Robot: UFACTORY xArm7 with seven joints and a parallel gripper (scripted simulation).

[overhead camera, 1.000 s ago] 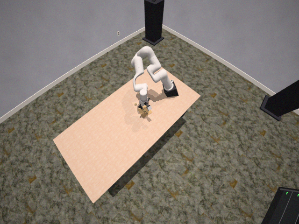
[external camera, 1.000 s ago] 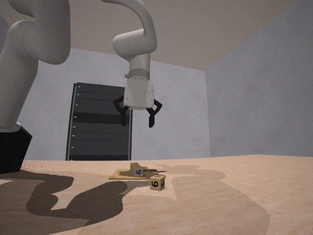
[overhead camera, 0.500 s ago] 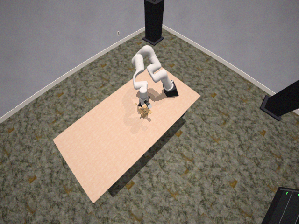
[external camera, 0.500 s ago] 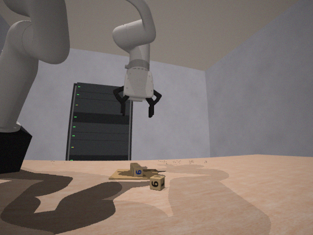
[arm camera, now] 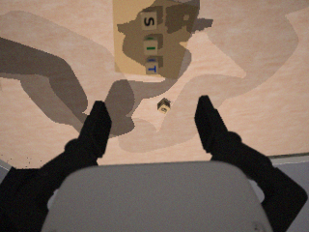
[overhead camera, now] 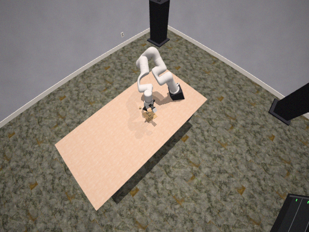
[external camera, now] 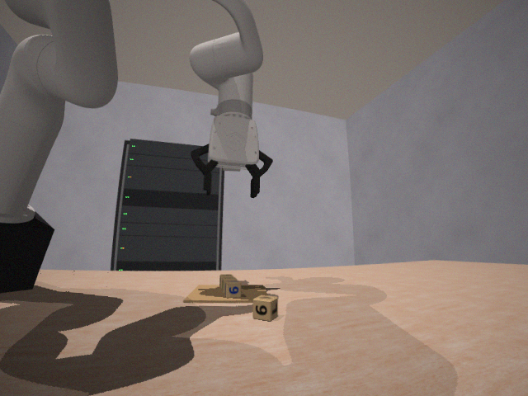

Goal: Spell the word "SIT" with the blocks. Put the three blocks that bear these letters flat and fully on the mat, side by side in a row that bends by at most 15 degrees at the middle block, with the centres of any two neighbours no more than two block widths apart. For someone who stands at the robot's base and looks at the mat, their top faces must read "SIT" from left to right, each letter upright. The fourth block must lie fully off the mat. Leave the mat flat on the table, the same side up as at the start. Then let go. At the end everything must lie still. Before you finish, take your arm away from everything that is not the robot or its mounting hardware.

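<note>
Top, tool: the grey-white two-finger gripper with black fingers [overhead camera: 148, 108] [external camera: 231, 194] is spread wide, holding nothing.
Top, mat: the thin, flat tan mat [overhead camera: 155, 116] [external camera: 191, 297] [arm camera: 123, 53] lies beneath shadow; letters are unreadable here.
Exterior, clearance: the fingers hang well above everything; dipping again could knock the row askew.
Exterior, spare block: the small wooden cube with a black 6 [overhead camera: 140, 108] [external camera: 265, 308] [arm camera: 164, 105] sits off the mat, on the table.
Wrist, row: the pale wooden block with a black S [arm camera: 149, 20], the one with a green I [arm camera: 151, 47] and the one with a blue T [arm camera: 152, 66] stand on the mat, nearly straight.
Wrist, risk: the S–I gap looks wider than I–T; too large a spacing could fail the limit.
Wrist, edge: T sits near the mat's border, so a nudge could push it over.
</note>
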